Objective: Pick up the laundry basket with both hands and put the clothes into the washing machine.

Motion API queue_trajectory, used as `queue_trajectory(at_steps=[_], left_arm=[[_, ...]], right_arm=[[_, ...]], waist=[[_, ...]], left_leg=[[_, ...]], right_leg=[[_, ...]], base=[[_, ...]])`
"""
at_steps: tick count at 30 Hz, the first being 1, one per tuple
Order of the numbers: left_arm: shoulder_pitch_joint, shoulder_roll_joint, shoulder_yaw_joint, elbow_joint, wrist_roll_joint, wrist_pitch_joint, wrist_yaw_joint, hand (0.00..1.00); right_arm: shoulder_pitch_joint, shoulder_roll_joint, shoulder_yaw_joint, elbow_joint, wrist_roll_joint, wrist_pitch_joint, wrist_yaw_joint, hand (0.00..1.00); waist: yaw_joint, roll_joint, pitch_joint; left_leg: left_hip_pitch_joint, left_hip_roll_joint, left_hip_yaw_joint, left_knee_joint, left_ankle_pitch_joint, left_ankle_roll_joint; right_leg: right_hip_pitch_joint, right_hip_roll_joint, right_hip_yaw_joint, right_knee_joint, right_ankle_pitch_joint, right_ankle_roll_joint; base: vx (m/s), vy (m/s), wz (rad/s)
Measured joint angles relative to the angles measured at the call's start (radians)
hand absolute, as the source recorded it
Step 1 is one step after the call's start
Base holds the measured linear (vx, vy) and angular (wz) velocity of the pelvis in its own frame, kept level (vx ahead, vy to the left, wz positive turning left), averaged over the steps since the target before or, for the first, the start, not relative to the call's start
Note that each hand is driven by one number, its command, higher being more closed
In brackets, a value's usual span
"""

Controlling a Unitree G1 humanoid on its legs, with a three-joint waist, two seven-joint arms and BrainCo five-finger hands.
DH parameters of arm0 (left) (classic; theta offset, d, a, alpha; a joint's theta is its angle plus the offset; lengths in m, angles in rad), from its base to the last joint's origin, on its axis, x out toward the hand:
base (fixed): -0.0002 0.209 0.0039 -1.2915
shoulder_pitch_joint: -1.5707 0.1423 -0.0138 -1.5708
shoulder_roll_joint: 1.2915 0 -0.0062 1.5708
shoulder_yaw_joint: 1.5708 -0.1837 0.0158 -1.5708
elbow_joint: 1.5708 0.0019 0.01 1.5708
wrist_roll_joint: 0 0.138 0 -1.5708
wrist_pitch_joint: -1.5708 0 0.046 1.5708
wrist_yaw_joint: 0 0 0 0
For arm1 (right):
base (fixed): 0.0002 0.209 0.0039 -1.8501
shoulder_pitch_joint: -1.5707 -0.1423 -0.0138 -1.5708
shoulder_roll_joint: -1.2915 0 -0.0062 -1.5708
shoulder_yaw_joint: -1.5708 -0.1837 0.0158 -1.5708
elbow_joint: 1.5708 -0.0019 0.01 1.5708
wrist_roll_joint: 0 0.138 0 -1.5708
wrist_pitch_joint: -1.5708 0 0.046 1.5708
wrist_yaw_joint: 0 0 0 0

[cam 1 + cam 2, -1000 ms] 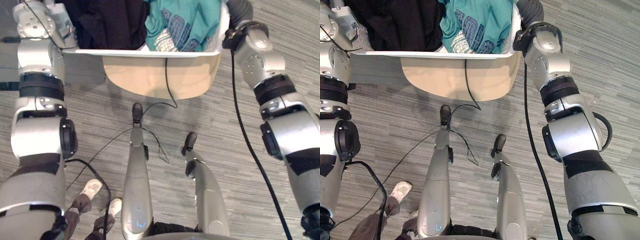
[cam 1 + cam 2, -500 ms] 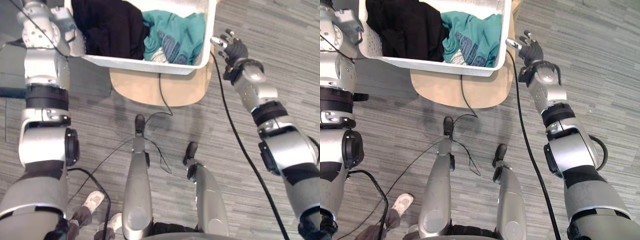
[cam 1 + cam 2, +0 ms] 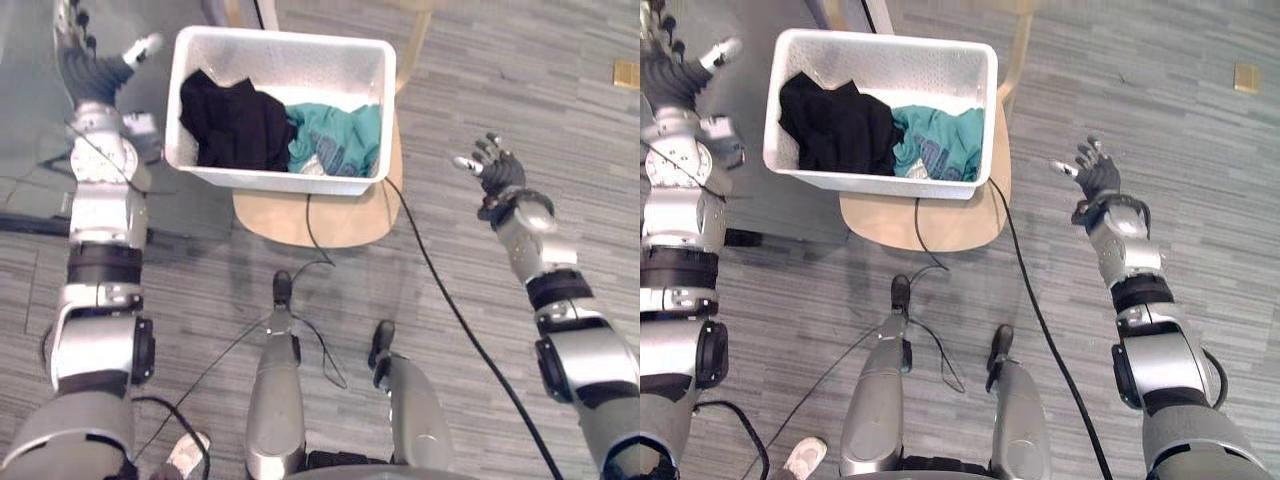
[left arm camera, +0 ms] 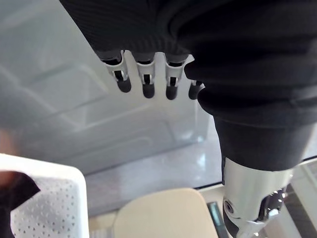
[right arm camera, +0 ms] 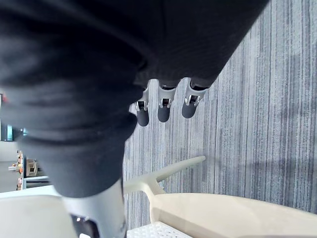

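Note:
The white laundry basket (image 3: 283,61) rests on a pale wooden chair seat (image 3: 320,215). Inside it lie a black garment (image 3: 235,122) and a teal garment (image 3: 340,140). My left hand (image 3: 88,62) is raised off the basket's left side, fingers straight, touching nothing. My right hand (image 3: 494,168) hangs well to the right of the basket over the floor, fingers spread. In the left wrist view the fingers (image 4: 144,83) point at a pale glossy surface, with the basket's corner (image 4: 49,203) beside it. In the right wrist view the fingers (image 5: 164,106) extend over the carpet.
Grey striped carpet (image 3: 480,60) surrounds the chair. A grey glossy panel (image 3: 30,120) lies at the left beside my left arm. The chair's pale frame (image 5: 168,171) shows in the right wrist view. A small tan tag (image 3: 626,72) lies on the floor far right.
The camera has risen, so the basket looks smaller and farther. Both hands have come off the basket and moved outward, leaving it standing on the chair.

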Motion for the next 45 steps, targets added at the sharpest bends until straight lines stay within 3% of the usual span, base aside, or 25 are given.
queue_trajectory(at_steps=[7,11,20,24,29,33,36,39,45], left_arm=[[0.274,-0.072,0.048,-0.161,0.0,-0.006,-0.022,0.0],[0.492,-0.17,0.078,-0.21,0.0,-0.007,-0.052,0.0],[0.898,-0.295,0.118,-0.301,0.049,-0.009,-0.134,0.0],[1.022,-0.356,0.119,-0.29,0.081,-0.025,-0.159,0.0],[1.099,-0.444,0.151,-0.124,0.104,-0.038,-0.203,0.0],[1.101,-0.547,0.288,0.102,0.118,-0.035,-0.2,0.0],[1.097,-0.585,0.369,0.216,0.117,-0.029,-0.194,0.0],[1.068,-0.63,0.518,0.367,0.11,-0.024,-0.175,0.0],[1.052,-0.669,0.628,0.484,0.051,-0.017,-0.166,0.0]], right_arm=[[0.248,0.014,-0.144,-0.043,-0.022,0.001,0.021,0.0],[0.419,0.04,-0.258,-0.044,-0.051,0.0,0.023,0.0],[0.729,0.092,-0.519,0.093,-0.088,0.002,0.078,0.0],[0.78,0.093,-0.614,0.13,-0.087,-0.003,0.086,0.0],[0.87,0.132,-0.727,0.127,-0.086,-0.021,0.087,0.0],[0.926,0.25,-0.803,0.125,-0.067,-0.03,0.085,0.0],[0.937,0.318,-0.843,0.126,-0.052,-0.037,0.081,0.0],[0.955,0.401,-0.931,0.159,-0.045,-0.048,0.071,0.0],[0.954,0.491,-0.999,0.286,-0.036,-0.053,0.034,0.0]], waist=[[-0.002,0.003,-0.012],[-0.01,0.015,-0.072],[-0.019,0.022,-0.243],[-0.041,0.031,-0.274],[-0.043,0.035,-0.325],[-0.054,0.032,-0.368],[-0.065,0.033,-0.38],[-0.066,0.031,-0.403],[-0.067,0.026,-0.414]], left_leg=[[0.076,-0.022,0.01,0.008,-0.011,0.009],[0.118,-0.037,0.018,0.006,-0.026,0.015],[0.23,-0.046,0.011,-0.038,-0.037,0.006],[0.265,-0.049,0.007,-0.058,-0.037,0.006],[0.312,-0.05,0.011,-0.089,-0.037,0.006],[0.354,-0.051,0.025,-0.129,-0.036,0.005],[0.383,-0.051,0.036,-0.15,-0.036,0.004],[0.397,-0.052,0.044,-0.165,-0.035,0.002],[0.422,-0.054,0.045,-0.172,-0.042,-0.007]], right_leg=[[0.088,-0.024,-0.003,-0.001,-0.008,0.012],[0.136,-0.036,0.0,-0.018,-0.026,0.02],[0.254,-0.035,0.005,-0.1,-0.026,0.021],[0.292,-0.035,0.001,-0.126,-0.026,0.021],[0.337,-0.033,-0.002,-0.157,-0.024,0.022],[0.361,-0.033,-0.002,-0.173,-0.024,0.022],[0.384,-0.033,0.001,-0.191,-0.023,0.023],[0.395,-0.033,0.005,-0.206,-0.023,0.023],[0.434,-0.032,0.002,-0.239,-0.017,0.022]], base=[[0.04,0.02,0.11],[0.0,0.001,0.02],[0.02,-0.005,0.0],[0.01,-0.002,0.01],[0.04,-0.014,-0.02],[0.04,-0.017,-0.06],[0.03,-0.006,-0.08],[0.04,-0.004,-0.06],[0.0,0.0,0.0]])
